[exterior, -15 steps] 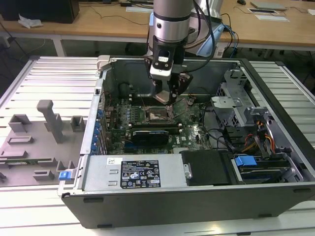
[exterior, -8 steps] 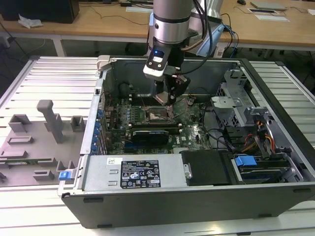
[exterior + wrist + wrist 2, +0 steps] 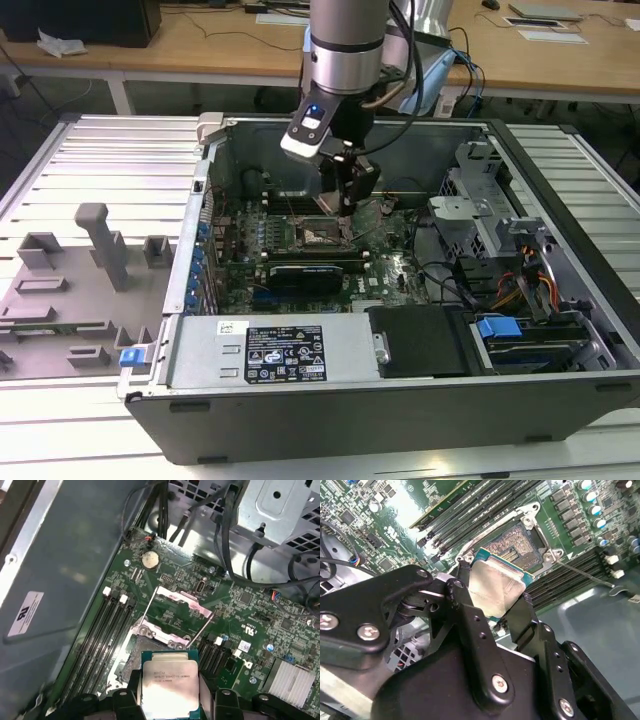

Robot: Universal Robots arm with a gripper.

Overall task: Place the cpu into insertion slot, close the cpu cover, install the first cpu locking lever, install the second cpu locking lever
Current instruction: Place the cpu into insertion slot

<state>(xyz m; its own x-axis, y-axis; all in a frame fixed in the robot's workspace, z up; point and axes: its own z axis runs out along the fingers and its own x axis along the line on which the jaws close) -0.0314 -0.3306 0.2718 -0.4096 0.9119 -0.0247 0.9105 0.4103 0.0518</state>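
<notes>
While hanging inside the open computer case over the motherboard, clamps the cpu between 2 fingers of the gripper. Held just above the exposed socket, with the cpu cover swung open.

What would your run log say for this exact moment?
gripper: shut on cpu | cpu: held near socket, not seated | cpu cover: open

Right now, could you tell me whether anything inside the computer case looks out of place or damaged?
Nothing stands out. The gripper holds the cpu by its edges above the open socket, not yet seated. The cpu cover is swung open beyond the socket. The motherboard looks undamaged.
</notes>
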